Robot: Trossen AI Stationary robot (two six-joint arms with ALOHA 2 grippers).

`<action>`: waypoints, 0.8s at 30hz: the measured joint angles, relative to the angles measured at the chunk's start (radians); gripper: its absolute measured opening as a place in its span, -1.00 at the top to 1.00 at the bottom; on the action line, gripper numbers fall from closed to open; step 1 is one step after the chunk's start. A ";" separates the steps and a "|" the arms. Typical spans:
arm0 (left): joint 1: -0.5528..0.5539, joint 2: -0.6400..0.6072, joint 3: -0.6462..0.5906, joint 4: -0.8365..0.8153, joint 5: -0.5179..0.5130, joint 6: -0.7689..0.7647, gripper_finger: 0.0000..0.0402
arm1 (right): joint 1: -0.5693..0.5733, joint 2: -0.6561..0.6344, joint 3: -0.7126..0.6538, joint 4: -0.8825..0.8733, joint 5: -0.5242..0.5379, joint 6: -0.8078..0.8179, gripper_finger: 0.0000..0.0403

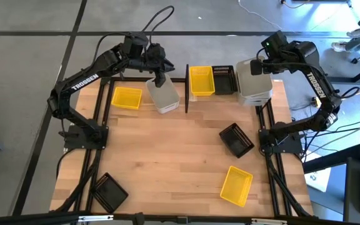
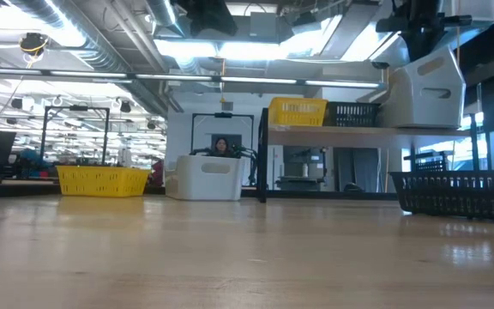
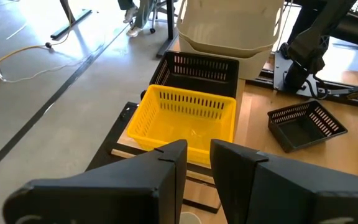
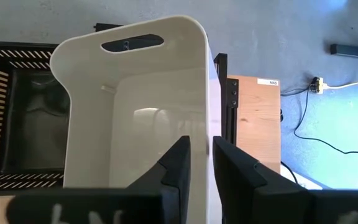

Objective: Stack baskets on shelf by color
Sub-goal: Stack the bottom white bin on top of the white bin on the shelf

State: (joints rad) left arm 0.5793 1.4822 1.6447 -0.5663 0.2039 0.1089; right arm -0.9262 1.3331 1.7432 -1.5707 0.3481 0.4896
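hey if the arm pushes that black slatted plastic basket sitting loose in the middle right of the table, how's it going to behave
The black slatted plastic basket would probably slide rather than tip: it sits low and wide on its flat base on the smooth wooden tabletop. Its open slatted walls and empty interior suggest it is light for its size. Pushed at a corner, it would likely spin, since it already lies askew.

Three yellow baskets (image 1: 126, 98), three black baskets (image 1: 236, 139), three whitish baskets (image 1: 163, 96), one shelf (image 1: 187, 97).

Bright, even overhead light. In the low view, ceiling lamps (image 2: 230, 47) glare white and reflect softly off the desk (image 2: 230, 257), whose near part is blurred. Shadows under baskets are faint. Wrist views stay sharp.
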 joint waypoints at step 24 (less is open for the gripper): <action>0.000 0.000 0.000 0.000 0.000 0.016 0.69 | 0.000 -0.001 -0.001 0.000 -0.010 0.001 0.67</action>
State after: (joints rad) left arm 0.5793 1.4818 1.6447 -0.5663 0.2039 0.1253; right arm -0.9260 1.3323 1.7424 -1.5711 0.3382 0.4902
